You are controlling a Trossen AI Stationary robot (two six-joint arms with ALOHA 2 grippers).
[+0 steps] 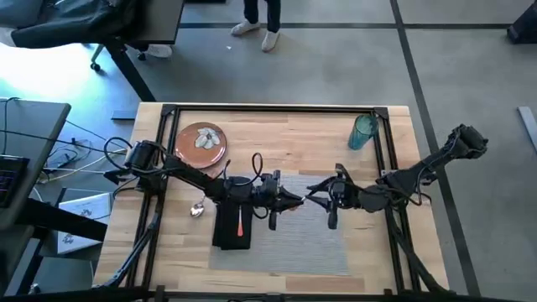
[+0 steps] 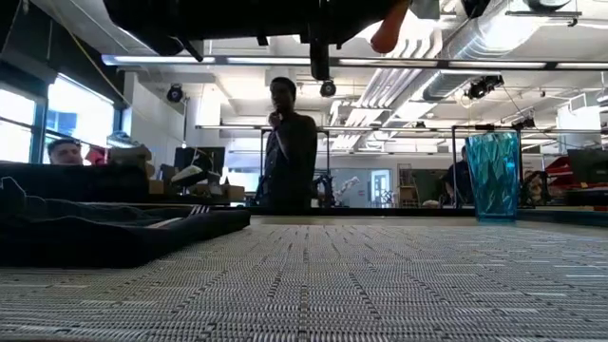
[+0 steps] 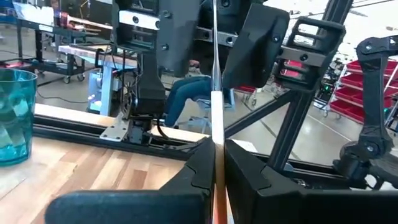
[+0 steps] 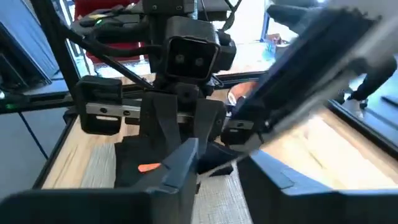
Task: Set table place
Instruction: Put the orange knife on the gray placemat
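Above the middle of the grey placemat [image 1: 294,247], both my grippers meet nose to nose.

- Left gripper [image 1: 284,200]: clamped on an orange-handled utensil [image 3: 218,186]. The silver end points away towards the right gripper. It shows edge-on, so I cannot tell knife from fork.
- Right gripper [image 1: 317,195]: fingers apart. In the left wrist view they seem to straddle the silver shaft without touching it.

Step in hand, as I judge it: passing the utensil from left to right in the air.

How to do it well:
- Close the right fingers square across the flat of the shaft, not on its thin edge, or it may twist.
- Release the left gripper only once the right grip is firm.
- Draw the left back straight along the utensil's axis.

Layout:
- The black napkin [image 1: 228,231] lies on the placemat's left part, with a second orange-handled utensil [image 1: 239,225] on it.
- The silver spoon [image 1: 197,210] rests on the bare table [image 1: 277,134], just beside the napkin.
- The orange-brown plate [image 1: 201,143] sits at the far left, off the mat.
- The teal tumbler [image 1: 362,132] stands near the far right corner, close to the black frame rail.

Room for moving:
- The mat's middle and right side are bare and give a wide landing zone.
- The near edge of the mat lies close to the table edge, so I would put the utensil down well in from it.
- The right arm's sweep should stay clear of the tumbler.
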